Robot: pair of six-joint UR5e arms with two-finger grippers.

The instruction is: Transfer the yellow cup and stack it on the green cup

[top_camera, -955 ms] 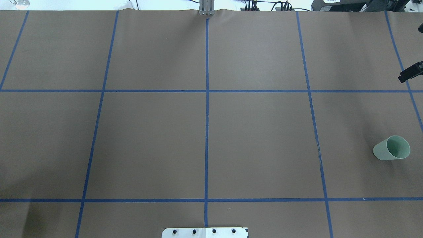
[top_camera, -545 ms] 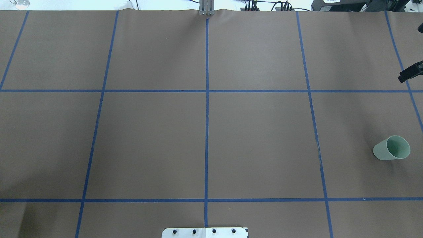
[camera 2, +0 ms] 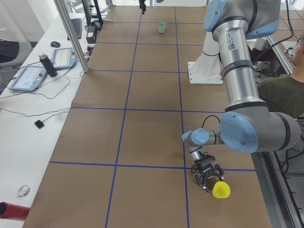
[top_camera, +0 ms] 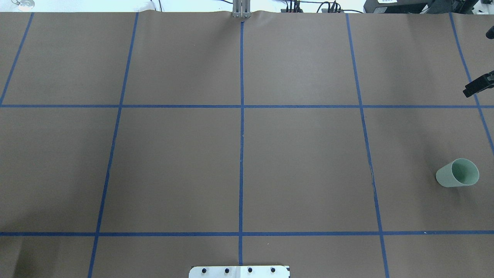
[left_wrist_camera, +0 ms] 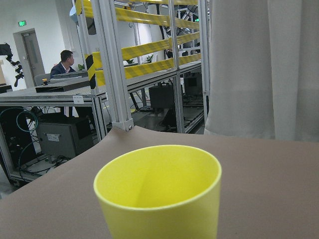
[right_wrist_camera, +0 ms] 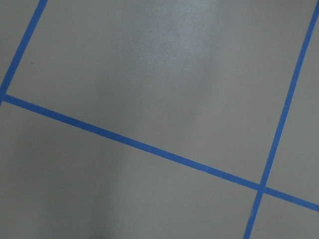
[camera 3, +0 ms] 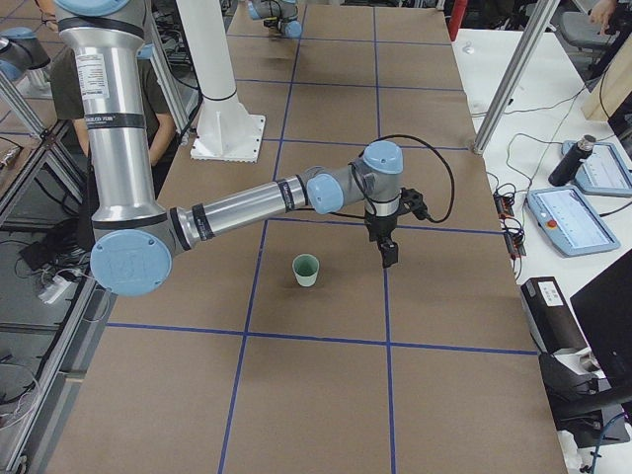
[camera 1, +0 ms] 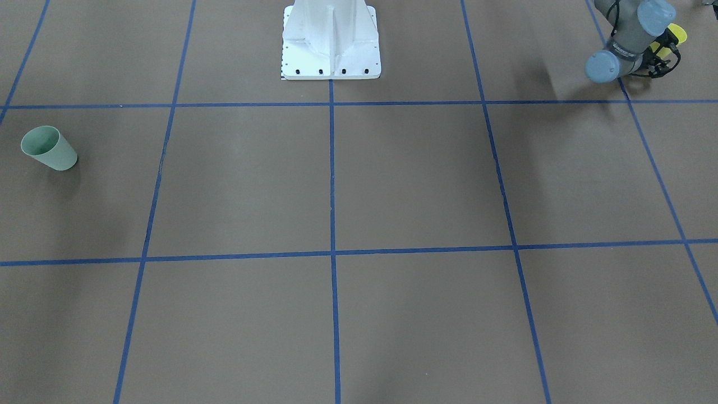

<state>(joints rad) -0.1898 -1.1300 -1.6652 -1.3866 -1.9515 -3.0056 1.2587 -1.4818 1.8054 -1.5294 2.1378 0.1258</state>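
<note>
The yellow cup [left_wrist_camera: 159, 194] stands upright on the brown table, close in front of the left wrist camera. It also shows in the exterior left view [camera 2: 221, 190] and at the top right of the front-facing view [camera 1: 677, 35]. My left gripper [camera 2: 211, 179] is low beside it, fingers spread, with the cup at its fingertips. The green cup [top_camera: 457, 173] stands upright far off at the table's right side, and also shows in the exterior right view [camera 3: 307, 270]. My right gripper [camera 3: 388, 255] hangs open, empty, beyond the green cup, and is partly visible at the overhead view's edge [top_camera: 476, 87].
The table is brown paper with blue tape lines [top_camera: 241, 116]. The robot's white base plate [camera 1: 331, 39] sits at the near middle edge. Laptops and a bottle [camera 2: 47, 64] lie on a side bench. A person [camera 2: 285, 95] sits beside the robot.
The right gripper has edged slightly inward at the overhead view's right edge. The green cup has not moved.
</note>
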